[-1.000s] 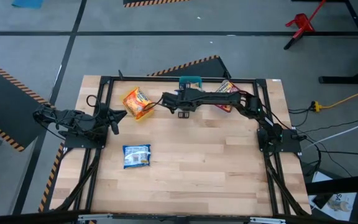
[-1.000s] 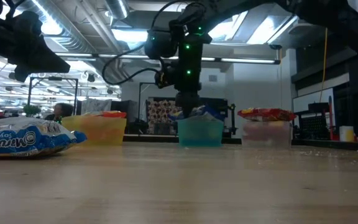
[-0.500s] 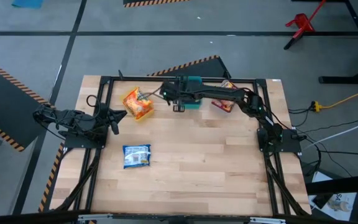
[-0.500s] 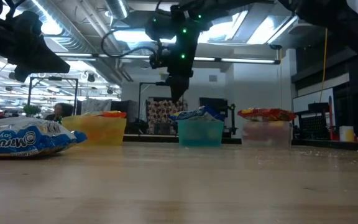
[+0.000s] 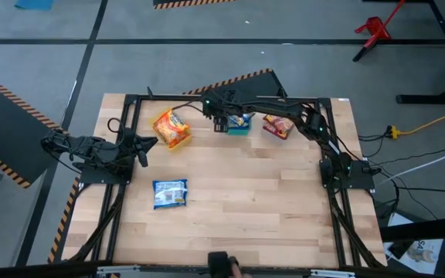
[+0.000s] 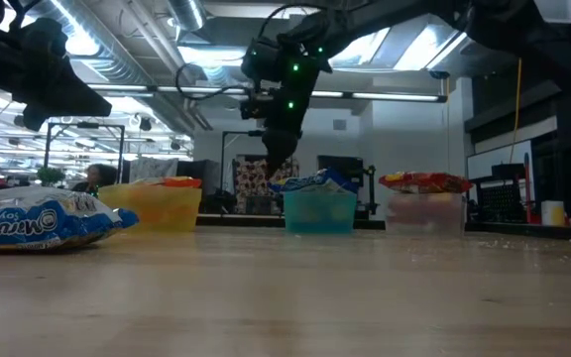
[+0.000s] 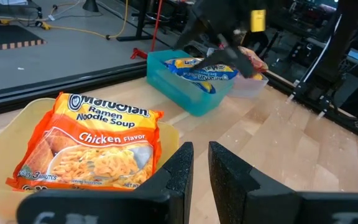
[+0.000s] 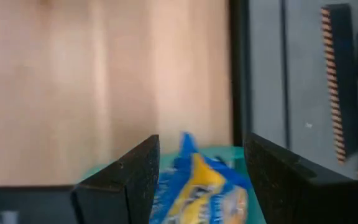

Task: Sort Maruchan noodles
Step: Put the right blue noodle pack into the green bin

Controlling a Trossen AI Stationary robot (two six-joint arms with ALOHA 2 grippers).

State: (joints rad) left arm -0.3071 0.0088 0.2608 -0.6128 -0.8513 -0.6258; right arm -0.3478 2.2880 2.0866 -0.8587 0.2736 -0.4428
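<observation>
My right gripper hangs open above the table by the left side of the teal bin, at the far edge. A blue-and-yellow Maruchan packet lies in that bin, and it shows between the right fingers without touching them. An orange Chicken packet lies on top of the yellow bin. A red packet rests on the clear bin. Another blue packet lies flat on the table. My left gripper waits shut at the left edge, pointing toward the orange packet.
The three bins stand in a row along the far edge, inside the black frame rails. Bare wooden table lies between the bins and the loose blue packet. Something dark, perhaps a person, shows at the near edge.
My right gripper has risen from the teal bin and drifted toward the table's left and far edge. The blue packet has stayed behind in the bin.
</observation>
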